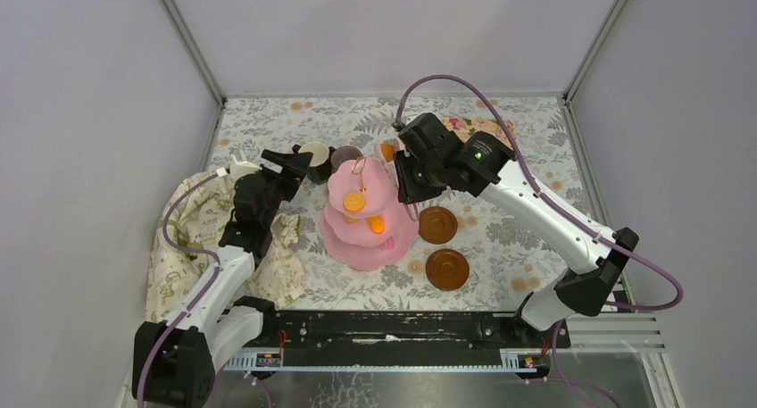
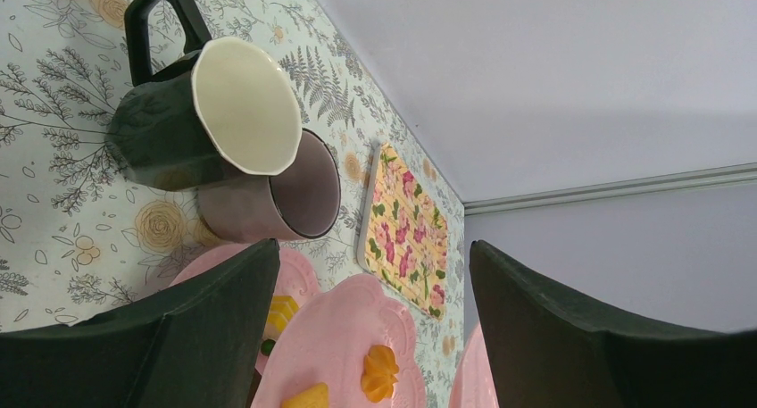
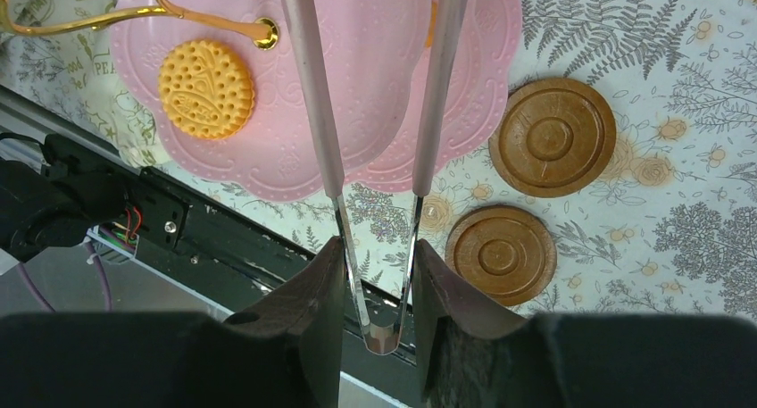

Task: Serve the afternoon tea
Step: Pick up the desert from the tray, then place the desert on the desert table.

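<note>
The pink three-tier cake stand [image 1: 353,247] with its gold loop handle [image 1: 359,169] stands mid-table; a round yellow biscuit [image 3: 206,88] lies on the top tier and an orange sweet [image 1: 376,223] on a lower one. Two dark mugs [image 1: 314,155] [image 1: 345,158] stand together behind it, seen close in the left wrist view [image 2: 187,113]. My left gripper [image 2: 375,256] is open and empty, just left of the mugs. My right gripper [image 3: 378,247] is shut on metal tongs [image 3: 312,87] reaching over the stand. Two brown saucers [image 1: 437,224] [image 1: 447,269] lie right of the stand.
A beige leaf-print cloth [image 1: 192,238] lies bunched at the left under my left arm. A floral tray [image 1: 489,128] sits at the back right, also in the left wrist view [image 2: 406,229]. The black base rail [image 1: 384,328] runs along the near edge.
</note>
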You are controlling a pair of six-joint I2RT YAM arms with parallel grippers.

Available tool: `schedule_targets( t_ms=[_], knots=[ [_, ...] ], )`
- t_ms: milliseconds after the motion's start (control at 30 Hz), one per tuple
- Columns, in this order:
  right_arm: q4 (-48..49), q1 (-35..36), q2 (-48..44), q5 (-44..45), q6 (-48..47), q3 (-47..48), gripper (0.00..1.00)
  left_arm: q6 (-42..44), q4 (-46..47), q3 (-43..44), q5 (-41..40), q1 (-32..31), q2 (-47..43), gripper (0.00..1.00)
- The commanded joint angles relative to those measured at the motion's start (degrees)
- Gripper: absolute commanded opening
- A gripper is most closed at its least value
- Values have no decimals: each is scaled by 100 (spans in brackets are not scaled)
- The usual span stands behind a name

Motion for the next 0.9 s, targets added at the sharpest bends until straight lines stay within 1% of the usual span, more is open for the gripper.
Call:
schedule_targets(
  t_ms=[0,167,400,867],
  knots=[
    [4,150,30,114,131,141,1,91,326,126,34,46,-19,85],
    [-56,316,136,137,170,183,1,88,350,121,57,47,-10,85],
    [-123,367,198,164,207,211,2,82,364,104,55,46,-55,85],
    [-452,405,626,193,145,682,3,71,412,42,77,54,-94,85]
  ],
)
